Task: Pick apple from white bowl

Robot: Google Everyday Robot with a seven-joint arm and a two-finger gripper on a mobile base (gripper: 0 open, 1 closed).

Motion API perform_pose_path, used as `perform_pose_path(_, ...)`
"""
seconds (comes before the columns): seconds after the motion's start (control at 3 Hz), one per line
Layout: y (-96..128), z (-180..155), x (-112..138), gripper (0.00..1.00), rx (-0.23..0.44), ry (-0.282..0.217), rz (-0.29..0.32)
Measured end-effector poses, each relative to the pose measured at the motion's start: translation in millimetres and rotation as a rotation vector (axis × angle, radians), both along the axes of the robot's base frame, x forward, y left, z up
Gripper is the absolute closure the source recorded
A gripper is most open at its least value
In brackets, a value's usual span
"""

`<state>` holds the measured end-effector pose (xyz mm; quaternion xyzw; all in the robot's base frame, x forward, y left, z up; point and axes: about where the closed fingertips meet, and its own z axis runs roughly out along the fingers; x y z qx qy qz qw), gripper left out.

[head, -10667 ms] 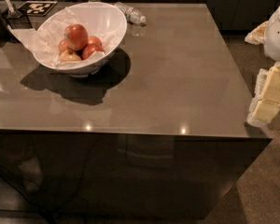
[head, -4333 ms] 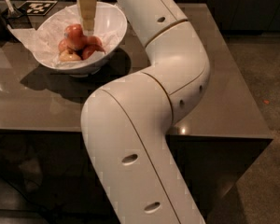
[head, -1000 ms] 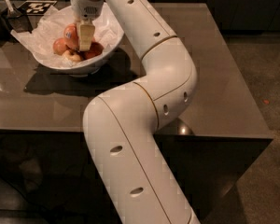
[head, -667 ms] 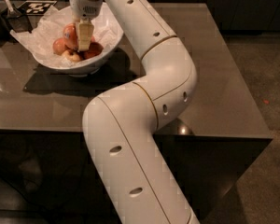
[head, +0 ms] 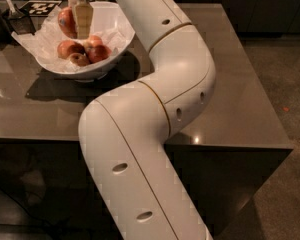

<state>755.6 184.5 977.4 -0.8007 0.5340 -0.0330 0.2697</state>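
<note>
The white bowl [head: 117, 28] stands at the back left of the table, lined with crumpled white paper. My gripper [head: 73, 27] hangs over the bowl and is shut on the apple [head: 65, 21], a large glossy red one, held a little above the fruit left inside. One cream finger [head: 83, 18] shows on the apple's right side; the other is hidden behind it. Four smaller apples [head: 88, 51] lie in the bottom of the bowl. My white arm sweeps from the lower middle up to the bowl.
The dark glossy table [head: 245, 89] runs to the right, with its front edge near the arm's elbow. A black-and-white marker card [head: 40, 6] and a dark holder with a utensil [head: 14, 18] sit behind the bowl at the left. Bare floor lies to the right.
The gripper was down among the apples in the bowl; now it has risen with the large apple held between its fingers, clear of the other fruit.
</note>
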Motion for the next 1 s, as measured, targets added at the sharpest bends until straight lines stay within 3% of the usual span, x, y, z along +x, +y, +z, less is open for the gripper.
perform_pose_path(0.33, 0.0, 20.4, -7.9, 1.00, 0.004, -0.029, 0.007)
perform_pose_path(0.67, 0.7, 54.6, -20.2, 1.00, 0.004, -0.094, 0.029)
perform_pose_path(1.0, 2.3, 54.7, -18.6, 1.00, 0.011, -0.098, 0.028)
